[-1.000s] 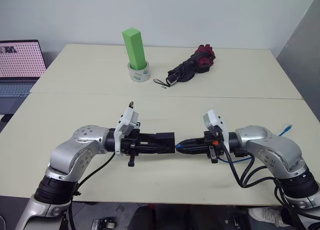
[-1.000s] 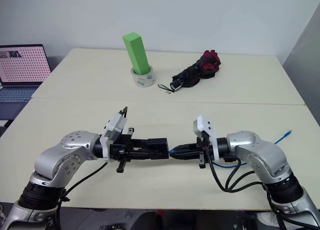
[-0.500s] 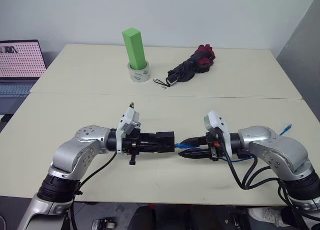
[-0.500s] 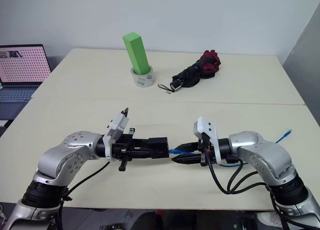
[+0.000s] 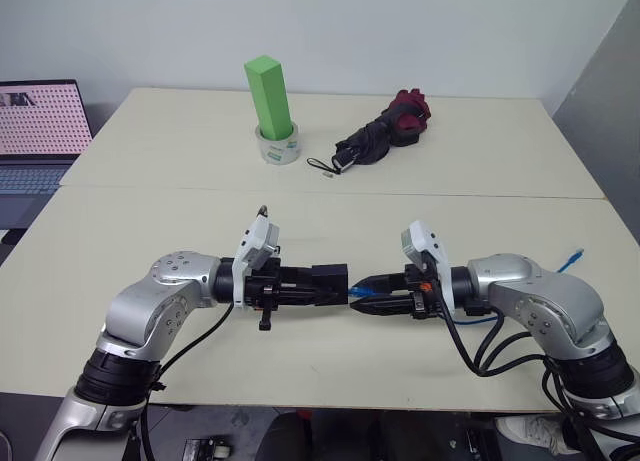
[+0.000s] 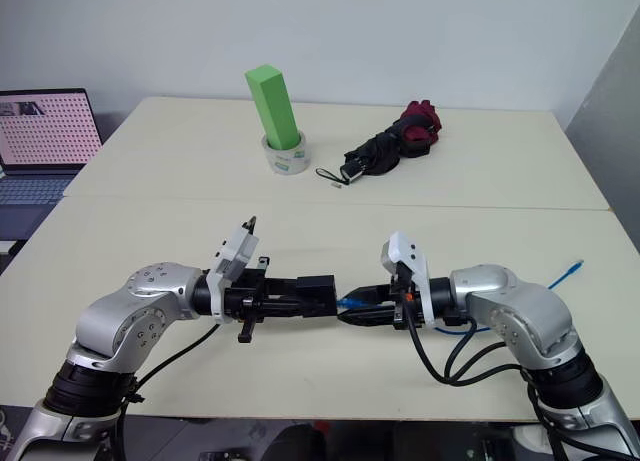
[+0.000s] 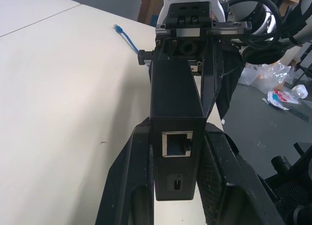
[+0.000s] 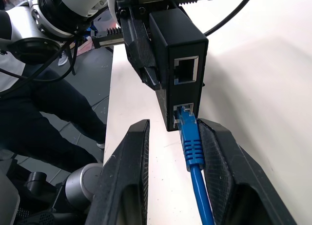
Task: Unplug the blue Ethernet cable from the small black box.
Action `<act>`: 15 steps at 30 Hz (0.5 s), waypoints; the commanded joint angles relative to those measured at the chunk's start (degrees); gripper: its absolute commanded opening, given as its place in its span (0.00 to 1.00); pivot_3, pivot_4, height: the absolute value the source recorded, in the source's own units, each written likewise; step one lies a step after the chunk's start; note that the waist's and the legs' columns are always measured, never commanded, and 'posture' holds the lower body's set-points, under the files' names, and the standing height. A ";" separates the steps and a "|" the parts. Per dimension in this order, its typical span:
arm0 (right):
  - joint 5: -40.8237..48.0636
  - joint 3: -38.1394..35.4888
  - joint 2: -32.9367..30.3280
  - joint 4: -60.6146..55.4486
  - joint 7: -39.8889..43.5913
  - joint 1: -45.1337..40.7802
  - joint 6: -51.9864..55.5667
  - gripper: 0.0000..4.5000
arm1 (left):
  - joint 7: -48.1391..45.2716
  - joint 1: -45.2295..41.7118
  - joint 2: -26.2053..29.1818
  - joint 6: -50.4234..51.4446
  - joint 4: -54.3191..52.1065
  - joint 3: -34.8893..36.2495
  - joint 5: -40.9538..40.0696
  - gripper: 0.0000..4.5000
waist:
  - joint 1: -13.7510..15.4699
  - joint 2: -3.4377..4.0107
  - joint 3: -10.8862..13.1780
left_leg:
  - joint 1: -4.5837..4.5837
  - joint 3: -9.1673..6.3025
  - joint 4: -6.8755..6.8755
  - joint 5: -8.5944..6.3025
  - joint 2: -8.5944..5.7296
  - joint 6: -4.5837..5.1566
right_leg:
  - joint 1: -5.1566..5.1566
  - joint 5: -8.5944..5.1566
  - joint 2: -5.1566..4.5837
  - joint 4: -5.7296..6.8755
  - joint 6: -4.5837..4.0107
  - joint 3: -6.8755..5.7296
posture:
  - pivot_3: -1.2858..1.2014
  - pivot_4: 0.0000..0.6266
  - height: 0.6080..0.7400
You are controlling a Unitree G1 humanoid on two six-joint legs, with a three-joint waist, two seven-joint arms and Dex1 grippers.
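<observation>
The right gripper (image 8: 170, 152) has its two black fingers (image 8: 129, 171) spread, with the blue plug boot of the thin bright-blue Ethernet cable (image 8: 192, 147) lying between them and against the inner face of one; they flank the plug without pinching it. The clear plug tip looks seated in the lower port of the small flat matte-black plastic box (image 8: 178, 64), though from this angle I cannot be sure how deep it sits. The upper port beside it is empty.

The left gripper (image 7: 178, 152) has its fingers (image 7: 134, 176) pressed against the two flat sides of the box, holding it level above the pale cream tabletop (image 5: 300, 211), with the port end toward the right gripper. From the plug the cable runs back under the right arm, and its free end (image 5: 572, 256) lies on the table beyond the right elbow.

As I judge it, the box is secured and the plug is lined up, but the unplugging itself is not done: the fingers must close on the boot, press the latch and draw it out.

Compared with a second ago, the right fingers, then pinched shut at the plug, have parted; the left grip on the box is unchanged.
</observation>
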 commanded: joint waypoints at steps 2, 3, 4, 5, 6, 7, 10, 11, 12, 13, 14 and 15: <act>1.06 -0.23 0.35 -0.42 1.13 -1.29 -0.13 0.17 | -0.16 -0.31 0.04 -0.27 -1.80 0.21 0.11 0.18 | 0.00 0.00 0.00 | 0.00 0.00 0.00 0.00 0.00 0.00 | 0.00 0.00 0.00 0.00 0.00 0.00 | 0.52 0.24 1.00; 1.02 -0.16 0.31 -0.34 1.23 -1.35 -0.13 0.13 | -0.20 -0.23 0.06 -0.29 -1.89 0.17 0.11 0.18 | 0.00 0.00 0.00 | 0.00 0.00 0.00 0.00 0.00 0.00 | 0.00 0.00 0.00 0.00 0.00 0.00 | 0.52 0.24 1.00; 0.95 -0.05 0.24 -0.25 1.36 -1.43 -0.15 0.09 | -0.24 -0.18 0.08 -0.28 -1.97 0.13 0.08 0.18 | -0.01 0.00 0.00 | 0.00 0.00 0.00 0.00 0.00 0.00 | 0.00 0.00 0.00 0.00 0.00 0.00 | 0.52 0.24 1.00; 0.89 0.02 0.19 -0.19 1.45 -1.49 -0.18 0.04 | -0.26 -0.15 0.09 -0.28 -2.01 0.11 0.06 0.18 | -0.01 0.00 0.00 | 0.00 0.00 0.00 0.00 0.00 0.00 | 0.00 0.00 0.00 0.00 0.00 0.00 | 0.52 0.24 1.00; 0.88 0.05 0.18 -0.15 1.52 -1.54 -0.16 0.02 | -0.30 -0.12 0.11 -0.30 -2.06 0.07 0.07 0.18 | 0.00 0.00 0.00 | 0.00 0.00 0.00 0.00 0.00 0.00 | 0.00 0.00 0.00 0.00 0.00 0.00 | 0.52 0.24 1.00; 0.80 0.17 0.12 -0.11 1.68 -1.62 -0.22 0.02 | -0.36 -0.09 0.12 -0.25 -2.14 0.04 0.01 0.18 | 0.00 0.00 0.00 | 0.00 0.00 0.00 0.00 0.00 0.00 | 0.00 0.00 0.00 0.00 0.00 0.00 | 0.52 0.24 1.00; 0.62 0.48 -0.04 0.00 2.11 -1.84 -0.33 0.02 | -0.53 -0.01 0.13 -0.14 -2.38 -0.10 -0.06 0.18 | 0.00 0.00 0.00 | 0.00 0.00 0.00 0.00 0.00 0.00 | 0.00 0.00 0.00 0.00 0.00 0.00 | 0.52 0.24 1.00; 0.61 0.52 -0.04 0.06 2.18 -1.91 -0.33 0.02 | -0.69 0.04 0.20 -0.10 -2.50 -0.22 -0.06 0.18 | 0.00 0.00 0.00 | 0.00 0.00 0.00 0.00 0.00 0.00 | 0.00 0.00 0.00 0.00 0.00 0.00 | 0.52 0.24 1.00; 0.60 0.55 -0.03 0.12 2.23 -1.98 -0.35 0.02 | -0.80 0.09 0.25 -0.04 -2.62 -0.30 -0.09 0.18 | 0.00 0.00 0.00 | 0.00 0.00 0.00 0.00 0.00 0.00 | 0.00 0.00 0.00 0.00 0.00 0.00 | 0.52 0.24 1.00; 0.59 0.57 -0.03 0.18 2.31 -2.04 -0.34 0.02 | -0.93 0.16 0.31 0.04 -2.71 -0.37 -0.12 0.18 | 0.00 0.00 0.00 | 0.00 0.00 0.00 0.00 0.00 0.00 | 0.00 0.00 0.00 0.00 0.00 0.00 | 0.52 0.24 1.00; 0.58 0.58 -0.02 0.21 2.36 -2.07 -0.34 0.02 | -1.01 0.19 0.34 0.10 -2.76 -0.40 -0.13 0.18 | 0.00 0.00 0.00 | 0.00 0.00 0.00 0.00 0.00 0.00 | 0.00 0.00 0.00 0.00 0.00 0.00 | 0.52 0.24 1.00; 0.46 0.64 -0.23 0.37 2.68 -2.19 -0.39 0.02 | -1.17 0.37 0.56 -0.17 -2.72 -0.51 0.25 0.18 | 0.00 0.00 0.00 | 0.00 0.00 0.00 0.00 0.00 0.00 | 0.00 0.00 0.00 0.00 0.00 0.00 | 0.52 0.24 1.00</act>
